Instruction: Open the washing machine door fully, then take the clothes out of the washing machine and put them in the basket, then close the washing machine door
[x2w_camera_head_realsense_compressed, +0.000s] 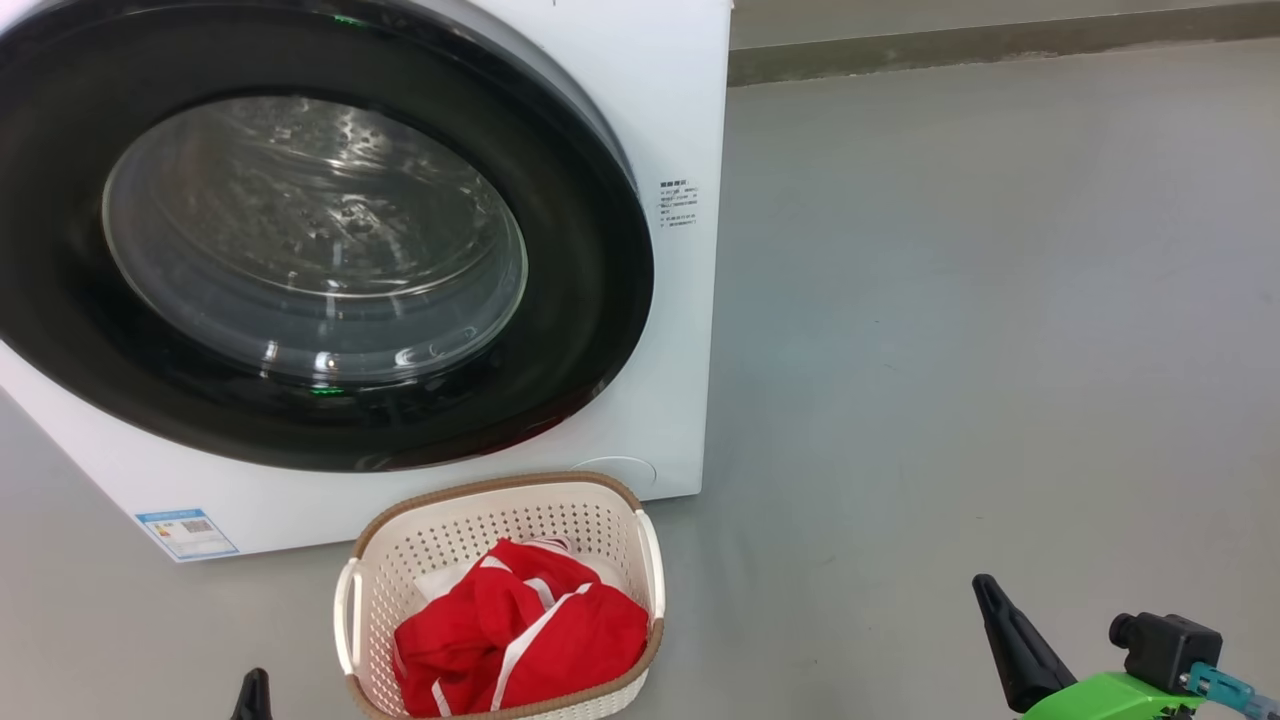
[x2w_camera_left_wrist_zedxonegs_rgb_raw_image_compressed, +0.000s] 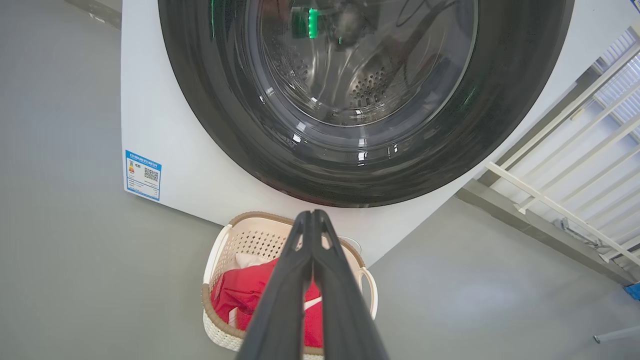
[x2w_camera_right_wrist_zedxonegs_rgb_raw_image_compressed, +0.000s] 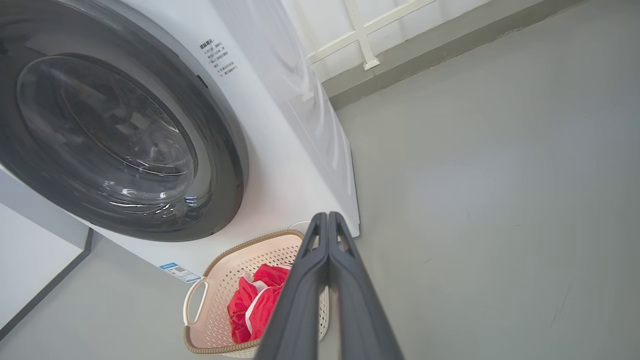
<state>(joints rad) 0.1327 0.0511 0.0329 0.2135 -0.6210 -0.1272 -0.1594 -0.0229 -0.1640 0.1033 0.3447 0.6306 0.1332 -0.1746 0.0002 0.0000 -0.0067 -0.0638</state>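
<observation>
Left tool (x2w_camera_head_realsense_compressed: 255, 692): dark tip at the bottom edge of the head view, left of the basket and apart from it; in its wrist view the two fingers (x2w_camera_left_wrist_zedxonegs_rgb_raw_image_compressed: 300, 260) are pressed together along their length, pinching nothing.
Sticker (x2w_camera_head_realsense_compressed: 187, 533): blue-edged label on the washer's lower left corner.
Door (x2w_camera_head_realsense_compressed: 560, 330): closed flat against the washer front; wide glossy black rim around a clear glass bowl, with the steel drum visible through it.
Washer (x2w_camera_head_realsense_compressed: 690, 100): white, standing on the floor; small printed text right of the door.
Basket (x2w_camera_head_realsense_compressed: 500, 485): cream, perforated, brown rim; on the floor just in front of the washer, below the door's lower right edge.
Clothes (x2w_camera_head_realsense_compressed: 520, 625): red with white stripes, bunched inside the basket, lying toward its near end.
Floor (x2w_camera_head_realsense_compressed: 950, 350): plain grey, stretching right of the washer.
Right tool (x2w_camera_head_realsense_compressed: 987, 592): at the lower right, well apart from the basket; fingers (x2w_camera_right_wrist_zedxonegs_rgb_raw_image_compressed: 350, 280) pressed together, gripping nothing, above a green mount.
</observation>
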